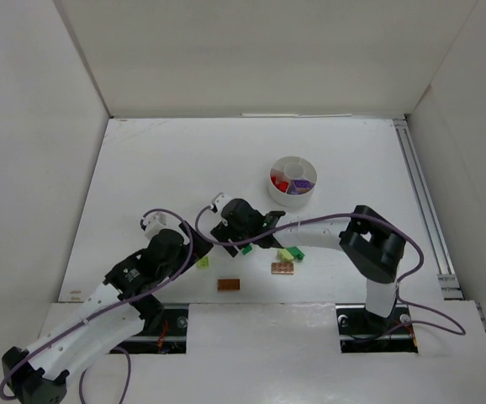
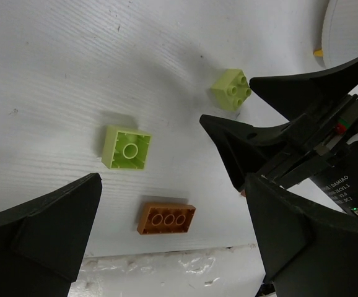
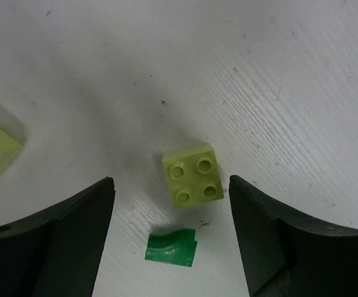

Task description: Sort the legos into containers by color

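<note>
My right gripper [image 3: 170,207] hangs open low over the table, its fingers either side of a yellow-green lego [image 3: 192,174] lying studs up, not touching it. A small dark green piece [image 3: 171,247] lies just below that lego. My left gripper [image 2: 173,247] is open above an upturned orange-brown lego [image 2: 166,218] and an upturned yellow-green lego [image 2: 127,148]; the right gripper's fingers [image 2: 241,139] show in its view. In the top view the white dish [image 1: 293,165] with its containers holds red legos [image 1: 281,183] and purple legos [image 1: 300,183]. Another orange-brown lego [image 1: 282,268] and a yellow-green lego [image 1: 291,253] lie right of the grippers.
White walls close in the table on the left, back and right. A metal rail [image 1: 419,202] runs along the right side. The table's near edge [image 2: 185,257] lies just below the orange-brown lego in the left wrist view.
</note>
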Controlling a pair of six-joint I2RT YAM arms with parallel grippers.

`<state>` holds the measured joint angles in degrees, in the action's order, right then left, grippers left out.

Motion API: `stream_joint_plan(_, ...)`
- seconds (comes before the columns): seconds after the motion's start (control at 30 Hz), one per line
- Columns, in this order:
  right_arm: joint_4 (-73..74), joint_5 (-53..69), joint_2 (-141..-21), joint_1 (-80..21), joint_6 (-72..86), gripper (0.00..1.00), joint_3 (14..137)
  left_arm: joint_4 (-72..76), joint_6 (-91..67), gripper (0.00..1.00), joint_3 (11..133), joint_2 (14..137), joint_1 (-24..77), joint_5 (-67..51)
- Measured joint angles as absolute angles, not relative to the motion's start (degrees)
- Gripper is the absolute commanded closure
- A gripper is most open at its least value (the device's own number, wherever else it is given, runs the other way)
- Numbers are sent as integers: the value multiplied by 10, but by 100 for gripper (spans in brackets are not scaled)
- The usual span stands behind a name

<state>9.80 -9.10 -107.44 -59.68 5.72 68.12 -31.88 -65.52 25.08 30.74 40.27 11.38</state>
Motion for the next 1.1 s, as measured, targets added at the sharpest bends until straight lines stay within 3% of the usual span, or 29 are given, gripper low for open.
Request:
stream_joint_plan(0.3, 98, -93, -1093, -597, 56, 28, 682, -321, -656, 0, 251, 322, 403, 114)
stream_joint_plan(0.33, 97, -94, -1093, -597, 56, 31, 682, -321, -656, 0, 251, 324, 403, 114)
stream_joint_plan(0.37, 97, -95, -1094, -597, 56, 44, 682, -321, -656, 0, 251, 327, 403, 114)
stream_joint_plan(0.47, 97, -99, -1094, -597, 59, 51, 683, -320, -656, 0, 251, 333, 403, 114)
stream_joint_plan(0.5, 97, -101, -1094, -597, 60, 60, 683, -320, -656, 0, 251, 336, 403, 114)
stream_joint_plan(0.53, 97, -102, -1094, -597, 59, 62, 683, -320, -656, 0, 251, 337, 403, 114)
stream_joint_plan(0.83, 100, -111, -1047, -577, 58, 68, 686, -291, -643, 0, 251, 353, 403, 110)
stream_joint_plan(1.1, 105, -102, -960, -427, 28, 68, 754, -249, -610, 0, 251, 443, 403, 107)
